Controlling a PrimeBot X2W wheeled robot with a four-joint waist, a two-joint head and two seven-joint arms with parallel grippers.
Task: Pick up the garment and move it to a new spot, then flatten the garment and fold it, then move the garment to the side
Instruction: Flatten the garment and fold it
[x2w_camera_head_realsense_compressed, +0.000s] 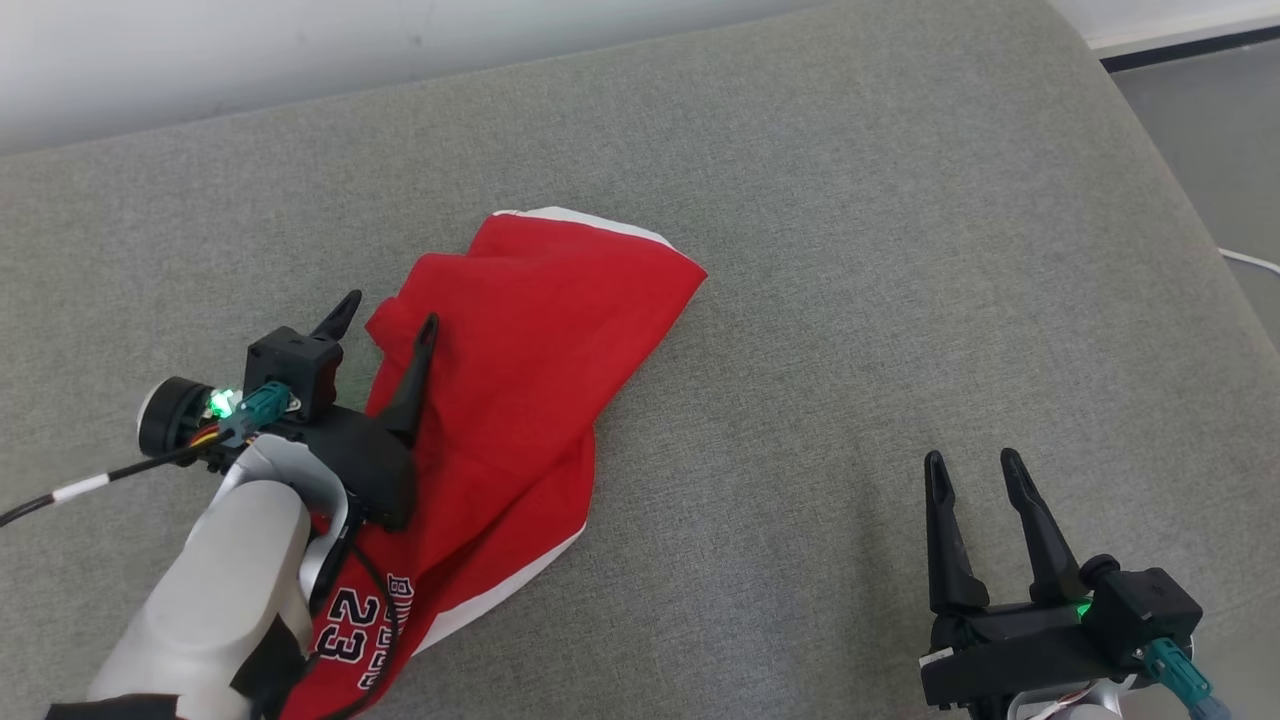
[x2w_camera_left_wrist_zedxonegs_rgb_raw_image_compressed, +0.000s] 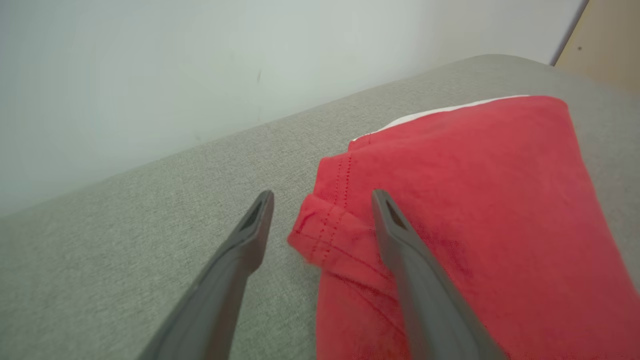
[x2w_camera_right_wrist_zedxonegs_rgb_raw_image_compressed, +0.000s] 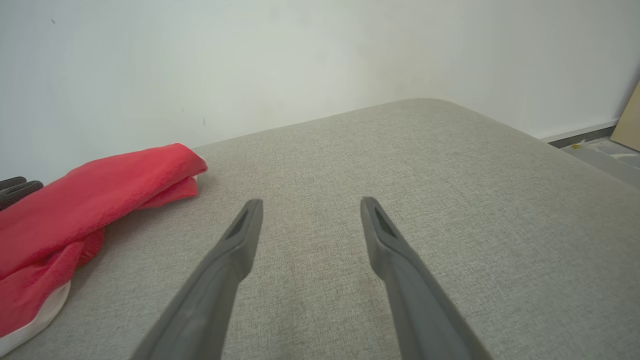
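Note:
A red garment (x2w_camera_head_realsense_compressed: 510, 400) with white trim and the number 23 lies crumpled on the grey cushion (x2w_camera_head_realsense_compressed: 850, 300), left of centre. My left gripper (x2w_camera_head_realsense_compressed: 388, 308) is open above the garment's left edge. In the left wrist view a stitched red hem corner (x2w_camera_left_wrist_zedxonegs_rgb_raw_image_compressed: 325, 225) lies between the two fingers of the left gripper (x2w_camera_left_wrist_zedxonegs_rgb_raw_image_compressed: 322, 195), one finger over bare cushion, the other over the cloth. My right gripper (x2w_camera_head_realsense_compressed: 968, 458) stands open over bare cushion at the lower right, well away from the garment (x2w_camera_right_wrist_zedxonegs_rgb_raw_image_compressed: 85, 210). Nothing sits between the right gripper's (x2w_camera_right_wrist_zedxonegs_rgb_raw_image_compressed: 310, 202) fingers.
A white wall (x2w_camera_head_realsense_compressed: 300, 50) runs behind the cushion. The cushion's right edge drops to a grey floor (x2w_camera_head_realsense_compressed: 1210, 150) with a white cable (x2w_camera_head_realsense_compressed: 1250, 260). A pale board (x2w_camera_left_wrist_zedxonegs_rgb_raw_image_compressed: 610, 45) leans at the far right.

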